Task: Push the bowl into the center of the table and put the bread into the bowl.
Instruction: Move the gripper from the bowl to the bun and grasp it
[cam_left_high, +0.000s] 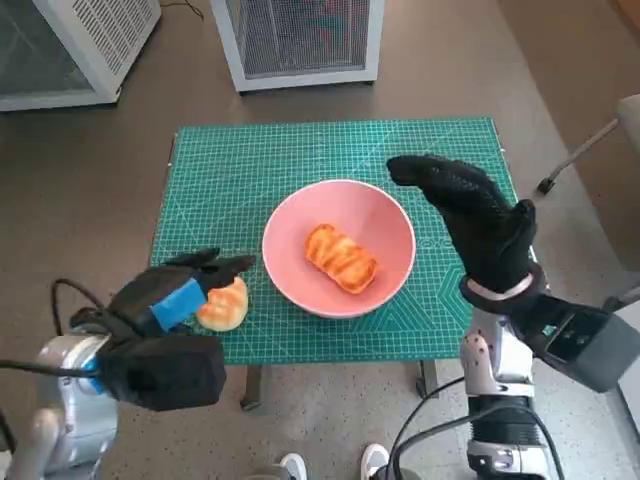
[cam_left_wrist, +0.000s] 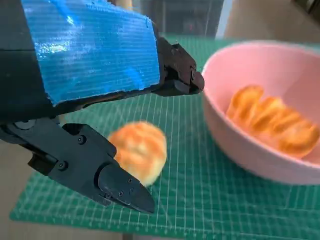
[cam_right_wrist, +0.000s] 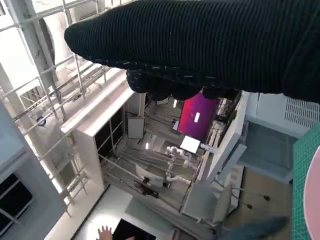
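Bread (cam_left_wrist: 138, 150) lies between spread left fingers (cam_left_wrist: 120, 187), plain from the wrist only.

1. I log the bowl (cam_left_high: 339, 248) on the mat (cam_left_high: 240, 160), just off the table's centre toward 4 o'clock.
2. One bread (cam_left_high: 341, 258) lies in the bowl, near its middle.
3. A second bread (cam_left_high: 224, 304) lies on the mat at 8 o'clock from the bowl, just beside its rim and near the table's front edge.
4. My left hand (cam_left_high: 178, 295) sits over that second bread from the 8 o'clock side, fingers (cam_left_wrist: 120, 187) either side of it; contact I cannot confirm.
5. My right hand (cam_left_high: 470, 215) stands at 3 o'clock from the bowl, above the mat.
6. Two cabinets (cam_left_high: 300, 40) stand on the floor at 12 o'clock, behind the table.
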